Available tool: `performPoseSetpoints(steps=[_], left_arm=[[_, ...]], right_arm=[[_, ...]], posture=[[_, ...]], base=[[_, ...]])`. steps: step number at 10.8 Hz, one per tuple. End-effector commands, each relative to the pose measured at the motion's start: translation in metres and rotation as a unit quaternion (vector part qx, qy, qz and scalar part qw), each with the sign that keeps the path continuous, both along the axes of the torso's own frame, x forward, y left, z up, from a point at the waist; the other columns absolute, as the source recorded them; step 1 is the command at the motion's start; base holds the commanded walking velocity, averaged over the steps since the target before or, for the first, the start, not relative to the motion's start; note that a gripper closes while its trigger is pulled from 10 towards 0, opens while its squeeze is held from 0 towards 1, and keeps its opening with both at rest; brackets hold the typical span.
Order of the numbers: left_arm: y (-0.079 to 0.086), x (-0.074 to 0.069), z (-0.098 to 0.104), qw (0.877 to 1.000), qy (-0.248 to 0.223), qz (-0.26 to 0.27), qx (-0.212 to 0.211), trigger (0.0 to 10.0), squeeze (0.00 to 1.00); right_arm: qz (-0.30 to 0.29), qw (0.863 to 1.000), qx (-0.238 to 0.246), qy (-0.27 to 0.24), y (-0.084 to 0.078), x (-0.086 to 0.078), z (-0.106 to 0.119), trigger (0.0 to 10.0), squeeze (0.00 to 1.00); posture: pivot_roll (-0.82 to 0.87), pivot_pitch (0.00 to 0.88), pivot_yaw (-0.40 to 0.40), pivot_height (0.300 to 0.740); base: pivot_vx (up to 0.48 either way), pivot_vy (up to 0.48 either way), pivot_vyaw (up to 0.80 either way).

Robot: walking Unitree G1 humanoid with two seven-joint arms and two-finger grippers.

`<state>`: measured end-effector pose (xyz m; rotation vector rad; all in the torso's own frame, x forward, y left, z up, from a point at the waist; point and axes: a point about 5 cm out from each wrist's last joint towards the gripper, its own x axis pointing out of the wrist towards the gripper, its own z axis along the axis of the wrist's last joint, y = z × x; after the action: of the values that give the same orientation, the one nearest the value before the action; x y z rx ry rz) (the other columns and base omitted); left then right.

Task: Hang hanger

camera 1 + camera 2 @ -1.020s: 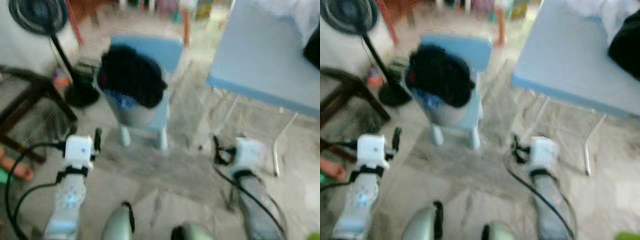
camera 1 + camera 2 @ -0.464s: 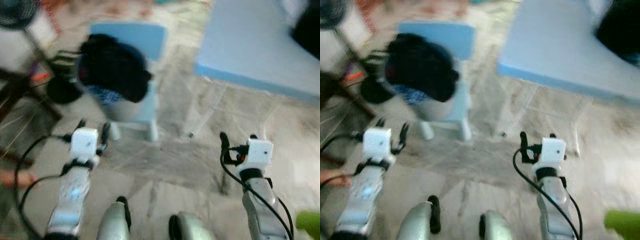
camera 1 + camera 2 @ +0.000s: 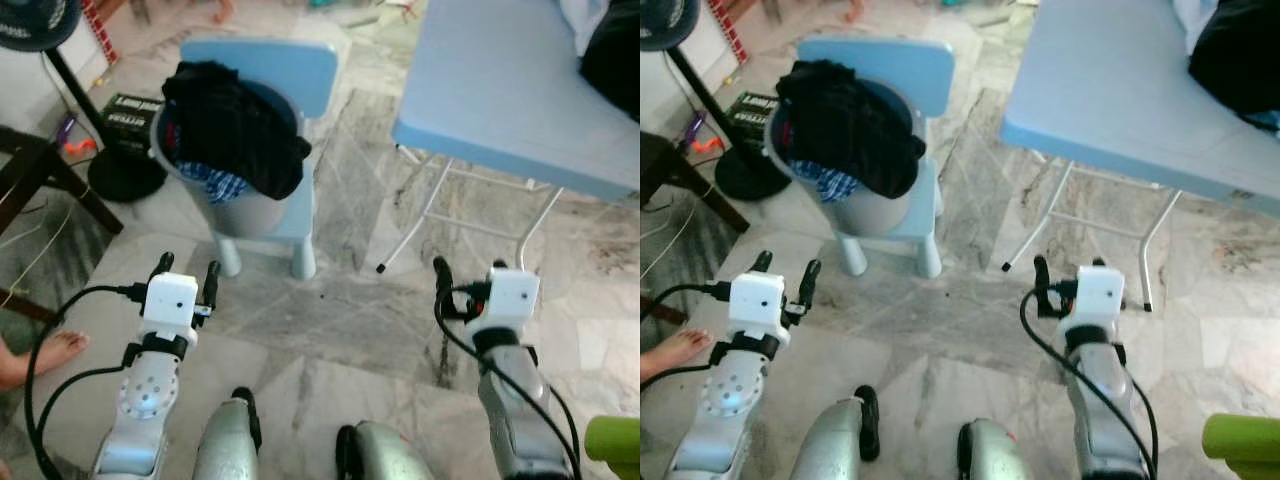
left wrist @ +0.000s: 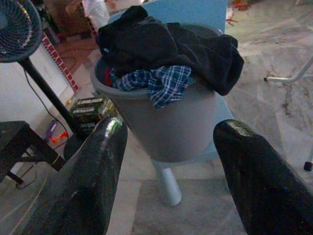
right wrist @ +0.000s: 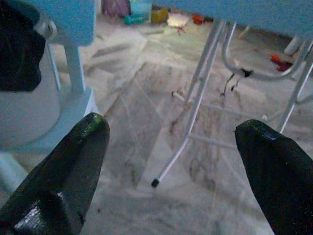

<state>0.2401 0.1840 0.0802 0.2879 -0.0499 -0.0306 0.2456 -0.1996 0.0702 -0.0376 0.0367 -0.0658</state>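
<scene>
A grey bucket (image 3: 245, 205) heaped with black clothes (image 3: 235, 125) and a blue checked cloth (image 4: 166, 83) stands on a small light-blue chair (image 3: 275, 65) ahead and to my left. My left gripper (image 3: 188, 268) is held low over the floor, just short of the chair. It points at the bucket and is open, with nothing between its fingers (image 4: 102, 161). My right gripper (image 3: 468, 270) hovers over the marble floor near the leg (image 5: 195, 103) of the blue table. It is open too, and its fingers (image 5: 68, 166) hold nothing. No hanger can be made out.
A light-blue folding table (image 3: 500, 90) stands at the right with a black garment (image 3: 612, 55) on it. A standing fan's base (image 3: 125, 175), a dark box (image 3: 130, 108) and dark wooden furniture (image 3: 40, 165) are at the left. A person's bare foot (image 3: 40, 355) is at the left edge.
The camera has swung and steadied, so the blurred scene is now sharp. Both grippers stay open and low in front of me.
</scene>
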Motion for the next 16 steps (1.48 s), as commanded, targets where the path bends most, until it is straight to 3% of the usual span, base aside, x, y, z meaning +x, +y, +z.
performPoseSetpoints(steps=[1, 5, 7, 10, 12, 14, 16], left_arm=[[0.002, -0.004, 0.000, 1.000, 0.002, 0.004, 0.005, 10.0, 0.00], [0.004, -0.003, 0.001, 1.000, -0.005, 0.018, 0.004, 10.0, 0.00], [0.000, 0.002, 0.001, 1.000, -0.008, 0.014, 0.002, 10.0, 0.00], [0.005, 0.016, -0.005, 1.000, -0.005, 0.011, 0.019, 10.0, 0.00], [0.001, 0.035, -0.008, 1.000, -0.007, 0.005, 0.023, 10.0, 0.00], [-0.002, 0.043, -0.007, 1.000, -0.014, 0.000, 0.022, 10.0, 0.00], [0.002, 0.040, -0.011, 1.000, -0.016, -0.005, 0.013, 10.0, 0.00]], right_arm=[[-0.008, 1.000, -0.001, 0.006, -0.004, -0.005, -0.004, 10.0, 0.00], [0.009, 1.000, -0.003, 0.000, 0.002, 0.001, 0.001, 10.0, 0.00], [0.011, 1.000, -0.001, -0.028, -0.002, 0.012, 0.015, 10.0, 0.00], [0.005, 1.000, 0.006, -0.019, 0.005, 0.021, 0.001, 10.0, 0.00], [0.009, 0.999, 0.019, -0.031, 0.019, 0.041, 0.001, 10.0, 0.00], [0.012, 0.999, 0.018, -0.043, 0.023, 0.054, 0.005, 10.0, 0.00], [0.011, 0.999, 0.010, -0.050, 0.018, 0.056, 0.004, 10.0, 0.00]], posture=[[0.04, 0.281, -0.037, 0.740], [0.03, 0.275, -0.060, 0.740], [0.02, 0.257, -0.062, 0.740], [0.03, 0.140, -0.026, 0.740], [0.04, 0.011, 0.004, 0.740], [0.04, 0.000, 0.004, 0.740], [0.05, 0.015, -0.008, 0.740]], base=[[0.000, 0.000, 0.00], [0.000, 0.000, 0.00], [0.000, 0.000, 0.00], [0.000, 0.000, 0.00], [0.000, 0.000, 0.00], [0.000, 0.000, 0.00], [0.000, 0.000, 0.00]])
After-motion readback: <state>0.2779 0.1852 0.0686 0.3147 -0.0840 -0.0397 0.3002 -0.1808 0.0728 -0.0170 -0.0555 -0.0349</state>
